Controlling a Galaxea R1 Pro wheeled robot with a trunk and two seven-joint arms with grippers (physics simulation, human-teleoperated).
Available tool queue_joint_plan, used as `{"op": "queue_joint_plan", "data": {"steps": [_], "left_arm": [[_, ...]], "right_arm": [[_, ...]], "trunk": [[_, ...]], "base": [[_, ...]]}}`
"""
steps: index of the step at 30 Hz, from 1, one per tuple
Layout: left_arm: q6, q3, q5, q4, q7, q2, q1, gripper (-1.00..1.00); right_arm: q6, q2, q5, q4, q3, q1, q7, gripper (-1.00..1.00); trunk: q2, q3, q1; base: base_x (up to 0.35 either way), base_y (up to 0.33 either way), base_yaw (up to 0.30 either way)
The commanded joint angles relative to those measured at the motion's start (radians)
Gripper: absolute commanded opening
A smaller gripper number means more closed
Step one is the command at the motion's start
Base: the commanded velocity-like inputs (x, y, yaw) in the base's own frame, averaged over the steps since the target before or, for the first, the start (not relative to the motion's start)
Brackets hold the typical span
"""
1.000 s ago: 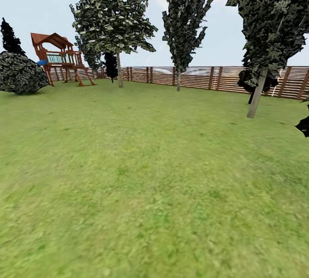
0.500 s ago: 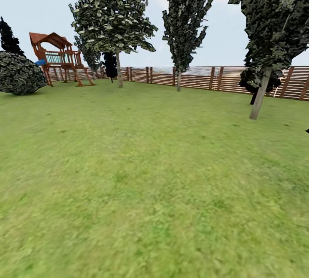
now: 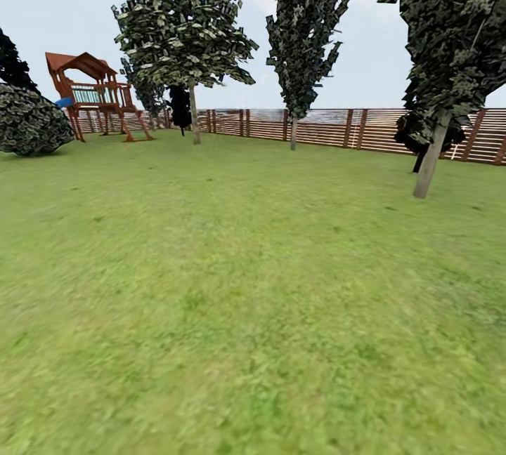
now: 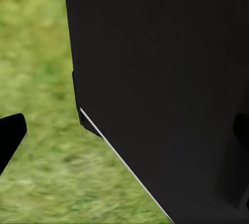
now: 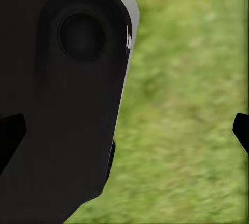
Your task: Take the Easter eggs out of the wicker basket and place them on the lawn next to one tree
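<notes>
Grass of the lawn [image 3: 239, 286] is filling the lower part of the head view, short, green and slightly mottled, running back to a brown horizontal-slat fence [image 3: 330, 126] that is closing off the garden. A small tree [image 3: 184, 34] with a slim, upright grey trunk and a ragged dark crown is standing near the fence at centre left. A narrower, taller tree [image 3: 303, 27] is rising just right of centre, also close to the fence. A tall tree with a thick leaning trunk [image 3: 450, 41] is standing nearer, at the right edge. A red-brown wooden play tower [image 3: 95, 93] is standing by the fence at the left, and a rounded dark bush [image 3: 31, 119] is sitting just to its left on the grass.

In the left wrist view, a large black part of the robot's body [image 4: 166, 89] is blocking most of the frame, with blurred grass beside it and a black fingertip [image 4: 10, 138] showing at the edge. In the right wrist view, a black robot housing with a round recess [image 5: 67, 89] is covering one side, grass is showing beyond it, and a dark fingertip [image 5: 241, 130] is showing at the opposite edge. How wide either claw is standing cannot be told from these views.
</notes>
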Motion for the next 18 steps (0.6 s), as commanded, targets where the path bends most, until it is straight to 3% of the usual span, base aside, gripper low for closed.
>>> {"op": "queue_joint_plan", "data": {"steps": [1,18], "left_arm": [[0.001,0.000,0.000,-0.002,-0.001,0.000,0.001,1.00],[0.001,0.000,0.000,-0.003,-0.001,0.000,0.001,1.00]], "right_arm": [[-0.001,0.000,0.006,-0.002,0.003,0.001,-0.003,1.00],[0.000,0.000,0.006,-0.002,0.003,0.001,-0.003,1.00]], "trunk": [[0.000,-0.001,0.001],[0.000,-0.001,0.001]], "base": [[0.326,0.000,0.000],[0.326,0.000,0.000]]}}
